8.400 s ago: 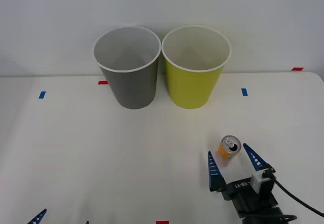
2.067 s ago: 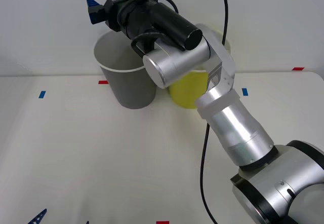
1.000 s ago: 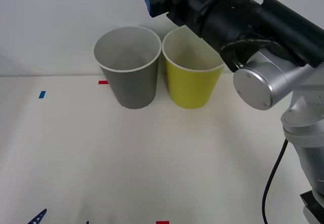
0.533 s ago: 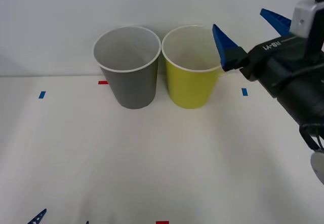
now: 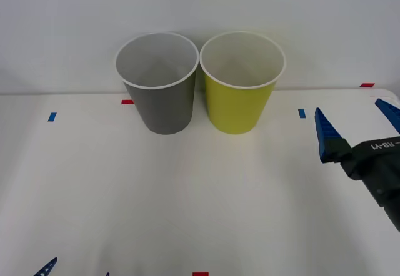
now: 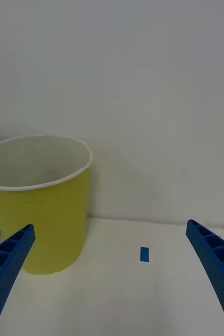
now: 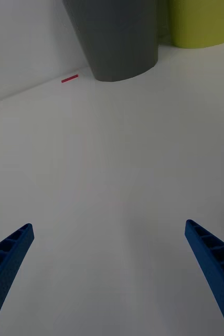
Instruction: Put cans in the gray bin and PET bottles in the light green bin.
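The gray bin (image 5: 159, 95) and the light green bin (image 5: 240, 98) stand upright side by side at the back of the white table, both with white insides. The cans and PET bottles are out of view. My right gripper (image 5: 357, 125) hovers open and empty at the table's right side, to the right of and nearer than the light green bin (image 6: 49, 226). Its wrist view looks between its open fingers (image 6: 7, 268) at that bin. My left gripper (image 5: 75, 272) is parked open at the front left, facing the gray bin (image 7: 119, 37) across bare table.
Small blue tape marks (image 5: 52, 117) (image 5: 302, 113) and red ones (image 5: 127, 101) (image 5: 367, 85) lie on the table. A plain wall stands right behind the bins. The table's right edge (image 5: 395, 95) runs near my right gripper.
The right arm swung from above the gray bin, past the light green bin, down to the table's right side, gripper open. The orange can seen at first is gone from the table.
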